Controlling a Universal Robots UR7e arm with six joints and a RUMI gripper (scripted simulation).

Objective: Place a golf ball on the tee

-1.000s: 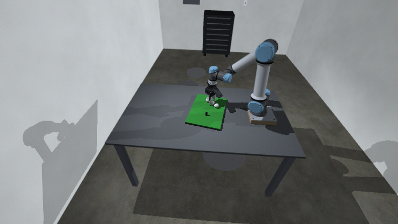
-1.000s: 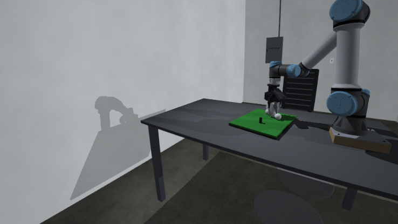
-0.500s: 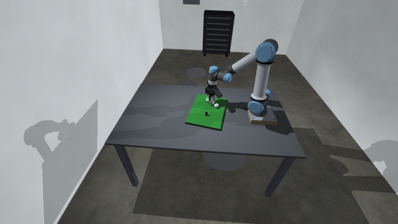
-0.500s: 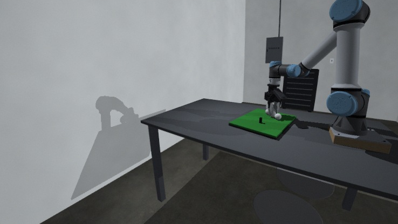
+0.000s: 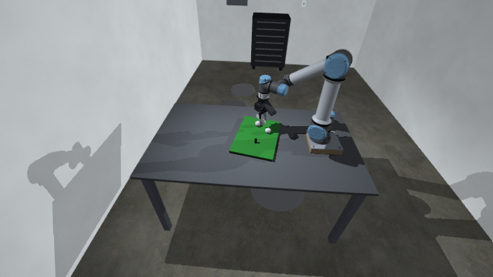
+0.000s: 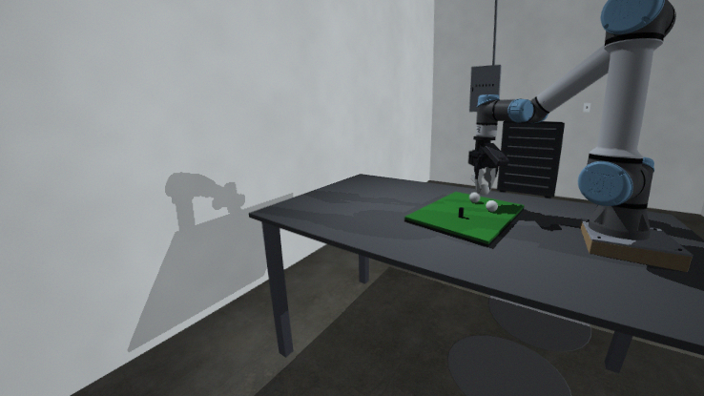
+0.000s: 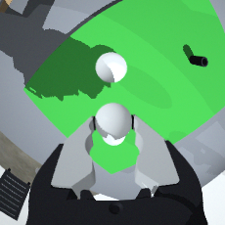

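Note:
A green mat (image 5: 255, 138) lies on the dark table, with the small black rubber tee (image 5: 256, 141) near its middle; the tee also shows in the exterior view (image 6: 461, 213) and at the upper right of the wrist view (image 7: 196, 58). My gripper (image 7: 112, 116) hangs over the mat's far edge, shut on a white golf ball (image 7: 113, 119) held a little above the mat. A second ball (image 7: 112, 66) rests on the mat beyond it. A third ball (image 7: 113, 142) shows partly, under the held one. Two balls lie on the mat in the top and exterior views (image 5: 258, 123) (image 5: 268, 130).
The arm's base (image 5: 323, 143) stands on a wooden plate to the right of the mat. A black drawer cabinet (image 5: 270, 40) stands by the back wall, off the table.

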